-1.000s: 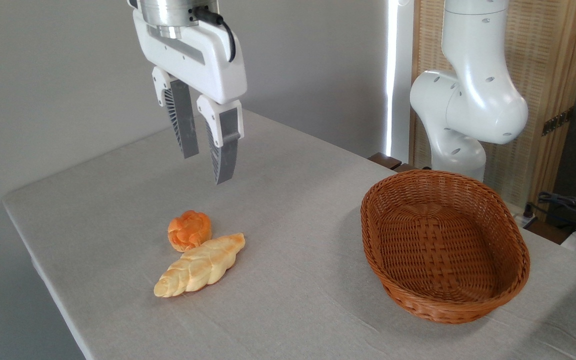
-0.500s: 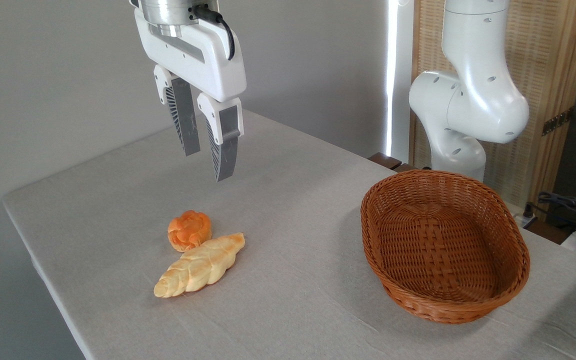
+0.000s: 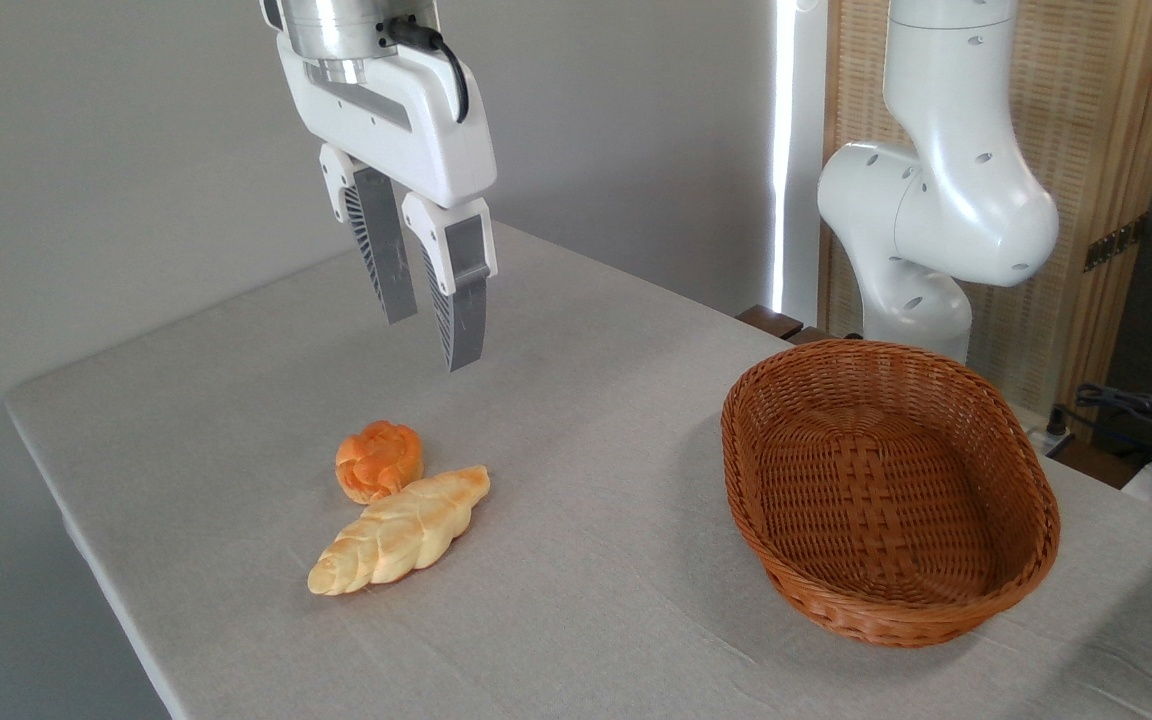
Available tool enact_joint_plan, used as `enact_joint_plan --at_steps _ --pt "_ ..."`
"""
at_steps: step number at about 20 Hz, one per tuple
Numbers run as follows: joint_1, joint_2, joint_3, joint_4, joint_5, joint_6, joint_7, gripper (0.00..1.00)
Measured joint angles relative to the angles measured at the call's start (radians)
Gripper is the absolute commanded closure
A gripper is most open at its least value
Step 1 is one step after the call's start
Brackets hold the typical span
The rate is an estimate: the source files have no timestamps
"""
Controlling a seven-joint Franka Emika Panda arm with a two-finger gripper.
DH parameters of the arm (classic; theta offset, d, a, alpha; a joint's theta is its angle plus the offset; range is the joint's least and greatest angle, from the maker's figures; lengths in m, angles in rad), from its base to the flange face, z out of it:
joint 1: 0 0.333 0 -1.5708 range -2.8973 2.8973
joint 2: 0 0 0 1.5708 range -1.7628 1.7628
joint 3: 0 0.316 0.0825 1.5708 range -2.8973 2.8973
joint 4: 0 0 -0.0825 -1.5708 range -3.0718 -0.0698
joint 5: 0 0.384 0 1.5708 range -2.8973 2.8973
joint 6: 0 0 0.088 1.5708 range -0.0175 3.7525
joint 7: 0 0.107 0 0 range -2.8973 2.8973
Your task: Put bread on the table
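**Bread still on the cloth, gripper empty above it**

The table (image 3: 576, 420) fills most of the frame, its grey cloth running from the upper centre down to the lower right. It carries everything else, and by the look of things the task is barely begun, since the loaf still lies flat on the cloth.

The wicker basket (image 3: 1021, 560) sits at the right of the frame, well apart from the food, and its woven bottom shows bare. That suggests it serves as the destination and has received nothing yet.

The gripper (image 3: 433, 328) hangs in the upper left, clear of the table. Its jaws stand fully open with nothing between them. From this angle I cannot be sure how far behind the food it hovers.

The bread (image 3: 401, 530) lies in the lower left, slanting from lower left to upper right. Its upper side touches the small orange bun (image 3: 379, 460), or very nearly so.

Against the picture a second earlier, the gripper sits a little further right and slightly lower in the frame, with the same wide gap between its jaws. The loaf, bun and basket have not shifted.
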Motion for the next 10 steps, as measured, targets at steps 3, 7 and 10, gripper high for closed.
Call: enact_joint_plan --at_steps 3,7,10 --pt "0.001 0.002 -0.003 -0.001 0.009 0.0 0.0 0.0" --pt "0.003 0.001 -0.003 -0.001 0.01 0.0 0.0 0.0" --pt "0.005 0.002 -0.003 -0.001 0.009 0.0 -0.002 0.0"
